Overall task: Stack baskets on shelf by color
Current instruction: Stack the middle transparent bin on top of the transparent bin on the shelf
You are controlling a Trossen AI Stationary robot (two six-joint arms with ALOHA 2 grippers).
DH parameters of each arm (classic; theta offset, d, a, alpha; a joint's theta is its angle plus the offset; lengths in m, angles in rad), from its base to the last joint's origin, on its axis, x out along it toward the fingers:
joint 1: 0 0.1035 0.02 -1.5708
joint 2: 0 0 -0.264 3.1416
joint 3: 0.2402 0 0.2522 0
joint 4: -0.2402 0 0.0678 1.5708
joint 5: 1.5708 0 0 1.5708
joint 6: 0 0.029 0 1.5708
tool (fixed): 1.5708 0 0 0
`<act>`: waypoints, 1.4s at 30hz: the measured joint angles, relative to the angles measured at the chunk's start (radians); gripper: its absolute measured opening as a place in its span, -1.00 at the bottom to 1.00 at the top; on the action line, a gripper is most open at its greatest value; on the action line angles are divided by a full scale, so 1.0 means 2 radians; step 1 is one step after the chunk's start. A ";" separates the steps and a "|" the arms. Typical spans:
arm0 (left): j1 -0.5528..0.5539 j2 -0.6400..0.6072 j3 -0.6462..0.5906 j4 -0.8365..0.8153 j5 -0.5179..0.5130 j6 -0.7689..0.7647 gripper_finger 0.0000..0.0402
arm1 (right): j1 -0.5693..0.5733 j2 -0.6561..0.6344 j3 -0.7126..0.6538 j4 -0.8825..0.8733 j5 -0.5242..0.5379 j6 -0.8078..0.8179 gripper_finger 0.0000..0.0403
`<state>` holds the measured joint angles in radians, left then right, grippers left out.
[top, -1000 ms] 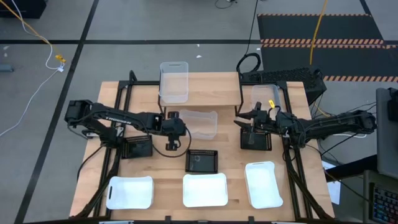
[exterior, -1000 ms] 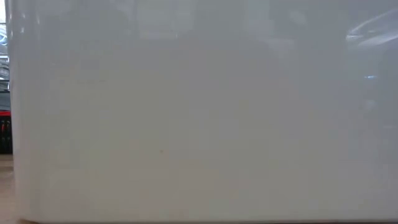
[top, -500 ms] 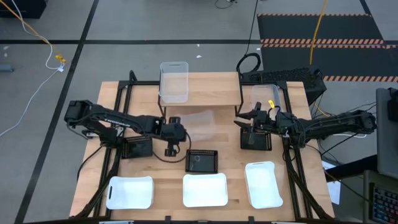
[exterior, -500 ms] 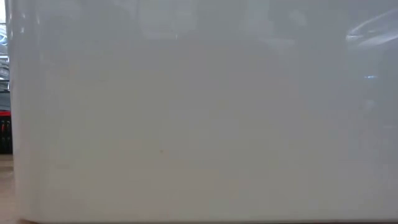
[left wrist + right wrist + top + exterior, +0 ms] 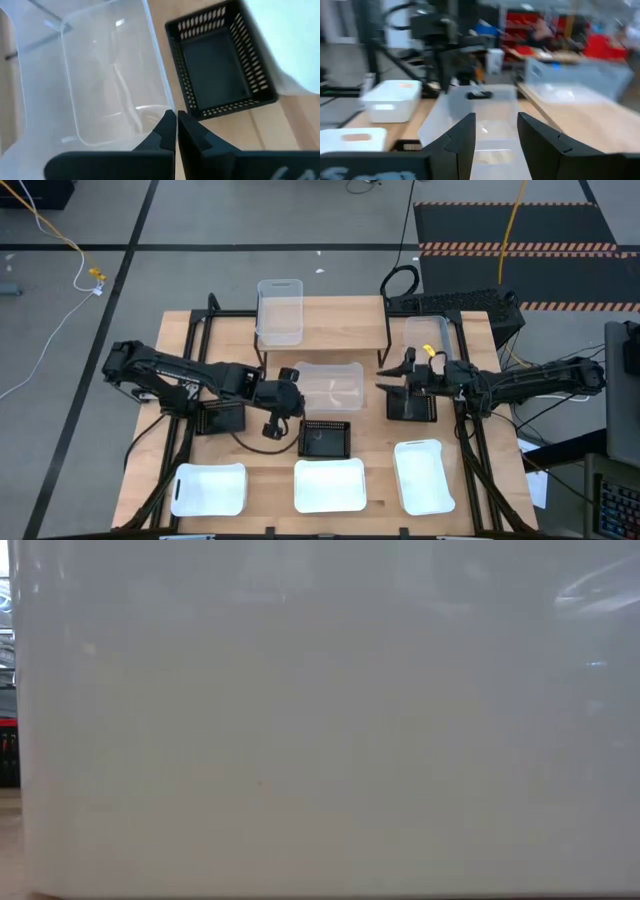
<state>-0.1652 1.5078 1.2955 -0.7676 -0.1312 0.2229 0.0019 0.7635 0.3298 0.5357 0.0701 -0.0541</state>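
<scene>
A clear basket [image 5: 332, 385] sits at the table's middle, just near of the shelf [image 5: 340, 330], with my left gripper [image 5: 296, 387] shut on its left end. A second clear basket [image 5: 280, 310] stands on the shelf's left end, and a third [image 5: 428, 335] stands to the shelf's right. Three black baskets [image 5: 326, 438] [image 5: 222, 417] [image 5: 411, 405] lie mid-table. Three white baskets [image 5: 330, 485] [image 5: 208, 488] [image 5: 424, 475] line the near edge. My right gripper [image 5: 388, 373] hovers open right of the held basket, over the right black basket. My left gripper pinches the clear basket's wall [image 5: 161, 85] at its rim, one finger [image 5: 165, 131] inside and the other outside. It comes from the table's left, slanting down. Whether the basket's bottom rests on the table cannot be told.
In the low view a white basket's wall [image 5: 320, 740] fills the picture. Free tabletop lies between the black and white rows. The right wrist view shows the held clear basket [image 5: 480, 117] straight ahead and white baskets [image 5: 390, 100] to its left.
My left gripper has moved a little toward the table's right and near edge, carrying the clear basket. The basket was tipped a second ago and now lies level, shifted slightly right in front of the shelf.
</scene>
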 joint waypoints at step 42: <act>-0.059 0.000 0.077 -0.073 0.000 -0.017 -0.98 | 0.084 0.248 0.358 -0.513 0.009 -0.508 -0.90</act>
<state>-0.2829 1.5070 1.4487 -0.9131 -0.1310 0.1891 0.1703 1.2594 1.0462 -0.4894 0.0891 -1.0710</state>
